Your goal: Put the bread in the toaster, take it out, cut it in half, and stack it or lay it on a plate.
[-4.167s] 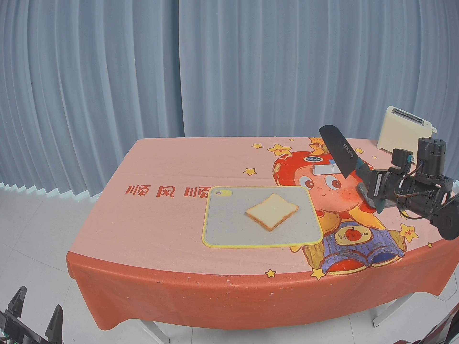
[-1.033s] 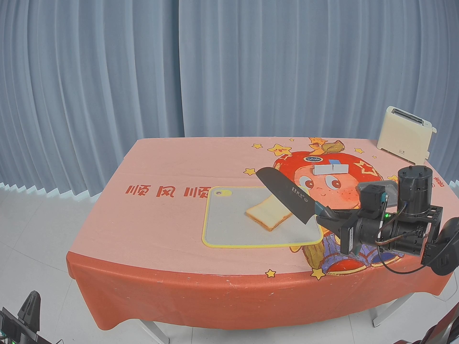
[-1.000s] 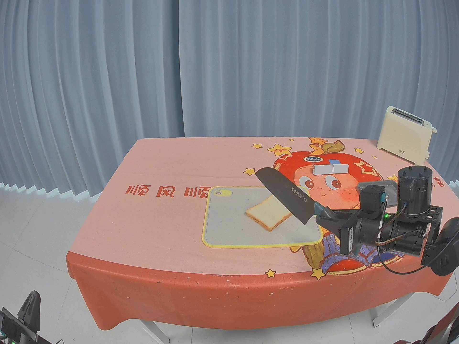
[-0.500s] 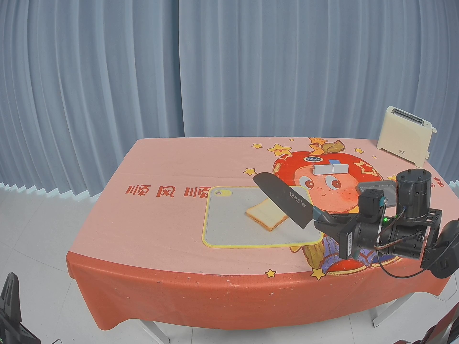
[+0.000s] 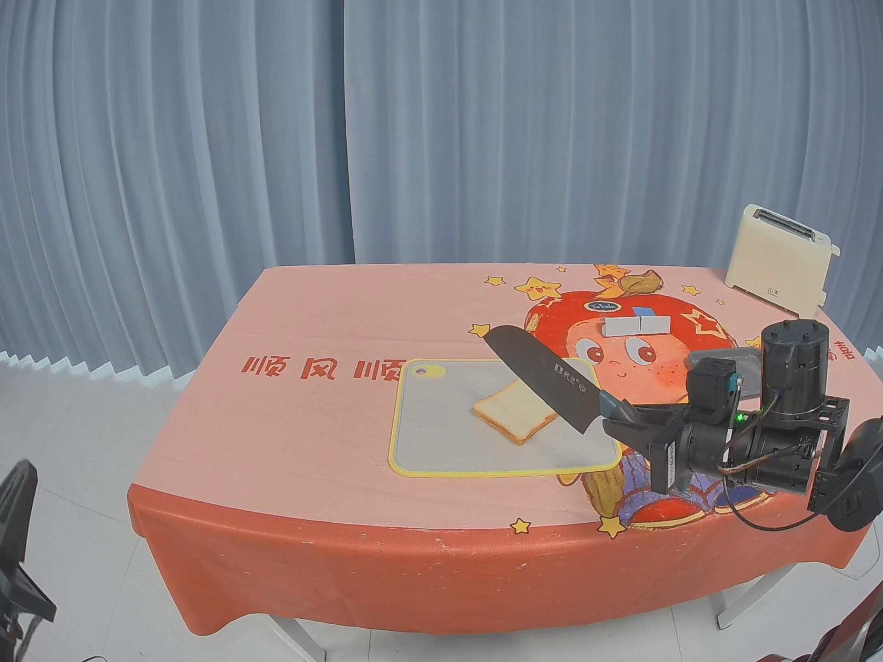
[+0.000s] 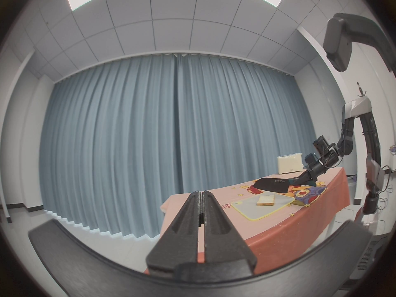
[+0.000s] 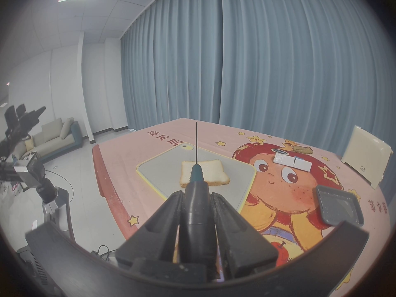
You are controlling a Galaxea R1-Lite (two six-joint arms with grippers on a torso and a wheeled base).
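Note:
A plain bread slice [image 5: 513,414] lies on the grey, yellow-rimmed cutting board [image 5: 441,425]. My right gripper [image 5: 635,414] is shut on the handle of a black knife [image 5: 543,375], which hangs tilted over the right part of the bread without clearly touching it. In the right wrist view the gripper [image 7: 197,196] holds the knife [image 7: 196,145] edge-on, in line with the bread [image 7: 204,173]. A dark grey plate [image 7: 339,206] lies right of the board. The cream toaster [image 5: 780,257] stands at the far right corner. My left gripper [image 6: 202,217] is shut and empty, low off the table's left.
The table wears an orange cartoon-print cloth [image 5: 322,324], bare on its left half. Blue curtains hang behind. The plate [image 5: 736,362] is partly hidden behind my right arm. The front table edge runs just below the board.
My right arm has swung the knife from near the toaster to over the board, and in the last second edged it slightly left. The left gripper shifted at the lower left.

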